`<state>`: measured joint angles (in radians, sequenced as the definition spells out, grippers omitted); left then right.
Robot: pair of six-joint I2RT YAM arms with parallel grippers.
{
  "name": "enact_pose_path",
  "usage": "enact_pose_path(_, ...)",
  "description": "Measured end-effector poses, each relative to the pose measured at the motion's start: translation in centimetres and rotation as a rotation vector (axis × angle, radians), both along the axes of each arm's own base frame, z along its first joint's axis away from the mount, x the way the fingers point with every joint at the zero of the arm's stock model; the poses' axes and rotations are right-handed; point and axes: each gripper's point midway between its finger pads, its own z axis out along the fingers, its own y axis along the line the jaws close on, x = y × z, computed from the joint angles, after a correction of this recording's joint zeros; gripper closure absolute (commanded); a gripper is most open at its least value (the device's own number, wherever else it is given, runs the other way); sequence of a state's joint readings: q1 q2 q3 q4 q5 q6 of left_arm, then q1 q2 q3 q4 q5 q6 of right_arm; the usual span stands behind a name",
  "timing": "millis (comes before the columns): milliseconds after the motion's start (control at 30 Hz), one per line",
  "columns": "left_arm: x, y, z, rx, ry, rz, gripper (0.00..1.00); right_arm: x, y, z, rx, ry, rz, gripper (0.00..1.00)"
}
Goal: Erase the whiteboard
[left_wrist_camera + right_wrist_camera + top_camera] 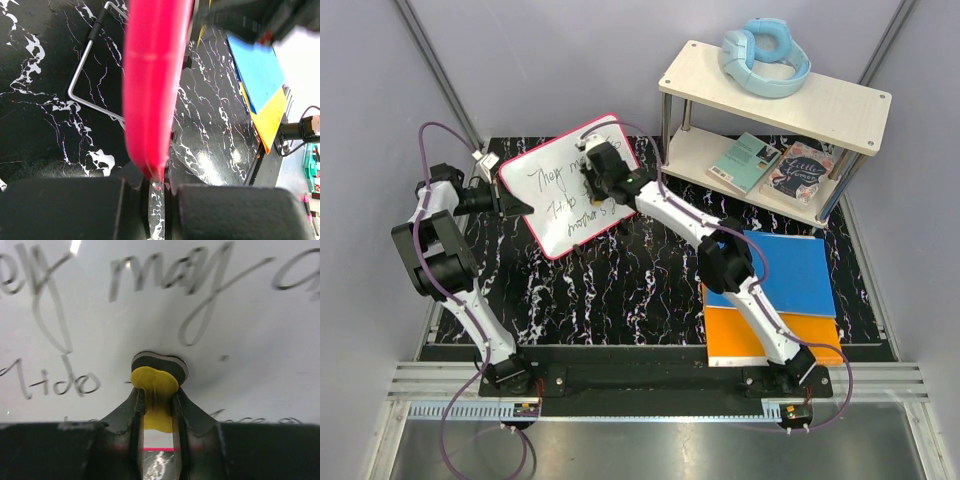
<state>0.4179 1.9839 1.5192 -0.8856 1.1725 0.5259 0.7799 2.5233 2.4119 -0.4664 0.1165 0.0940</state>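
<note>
While the left gripper point(506, 201) pinches the whiteboard point(563, 188) by its left edge, the board sits over the far left part of the black marbled table point(620, 290), turned at an angle so that its long sides run from near left to far right. The left wrist view shows the pink-red rim point(152, 90) edge-on, wedged between the two closed fingers, and a bent metal wire point(82, 75) shows against the table just beside it. Whether the board's lower edge touches the table cannot be told.

The right gripper point(592, 180) reaches across the middle of the board. Its jaws are clamped on a yellow eraser point(157, 385), whose dark felt face presses flat against the white surface just below the word "may" (the handwriting is black and cursive, in several lines). Writing shows on both sides of the eraser.

To the right, well apart from the board, a pale two-level shelf point(775, 90) stands at the far edge, with light blue headphones point(765, 58) on top and two books point(745, 163) side by side on the lower level. A blue flat rectangle point(785, 272) lies near the right arm, partly over an orange one point(740, 335).
</note>
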Motion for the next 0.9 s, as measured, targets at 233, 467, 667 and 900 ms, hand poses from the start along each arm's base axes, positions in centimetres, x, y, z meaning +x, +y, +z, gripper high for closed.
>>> enact_pose_path(233,0.1,0.1,-0.1,0.008,0.001,0.003,1.0,-5.6,5.8,-1.2,-0.025,-0.017,0.146,1.0)
enact_pose_path(467,0.2,0.1,-0.2,0.015,-0.002,0.004,1.0,-9.0,9.5,-1.9,-0.064,-0.077,0.218,1.0)
enact_pose_path(667,0.3,0.2,-0.2,0.021,-0.005,0.005,1.0,-8.8,9.8,-1.6,-0.084,-0.109,0.186,1.0)
enact_pose_path(900,0.2,0.2,-0.2,0.024,-0.002,0.003,1.0,-7.8,10.5,-0.1,-0.001,-0.12,0.152,1.0)
